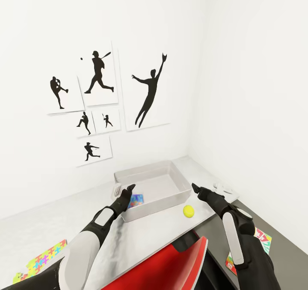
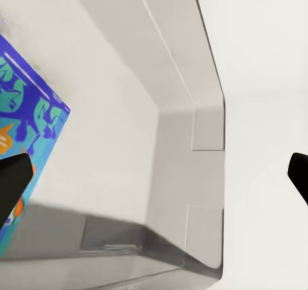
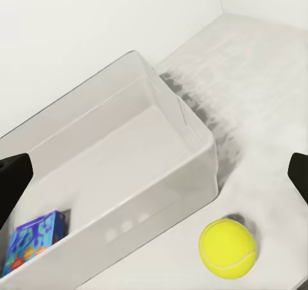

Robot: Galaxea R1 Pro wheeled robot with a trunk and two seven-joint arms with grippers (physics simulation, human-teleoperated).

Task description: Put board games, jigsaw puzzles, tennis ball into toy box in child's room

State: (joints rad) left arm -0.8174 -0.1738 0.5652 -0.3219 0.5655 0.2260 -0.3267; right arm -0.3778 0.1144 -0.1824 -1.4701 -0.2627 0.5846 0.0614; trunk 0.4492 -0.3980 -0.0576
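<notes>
On the pale worktop (image 1: 55, 221): one light-grey toy box (image 1: 171, 170) holding a blue cartoon board game (image 1: 136, 200) at its near-left corner; one yellow tennis ball (image 1: 188, 211) just outside its near wall. Left tool (image 1: 125, 192) over the box's left corner, fingers apart, empty; right tool (image 1: 196, 188) near the ball, fingers apart, empty. One jigsaw puzzle (image 1: 40, 260) lies flat at the worktop's near left.

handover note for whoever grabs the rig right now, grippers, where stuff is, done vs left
Left gripper: open, empty, over the toy box's near-left corner.
Right gripper: open, empty, above the table right of the box.
Done: blue board game is in the box.
Left: tennis ball on the table beside the box's near-right corner; a jigsaw puzzle on the table's near left; a printed game box on the dark bed at right. Other toys are not in view.
</notes>
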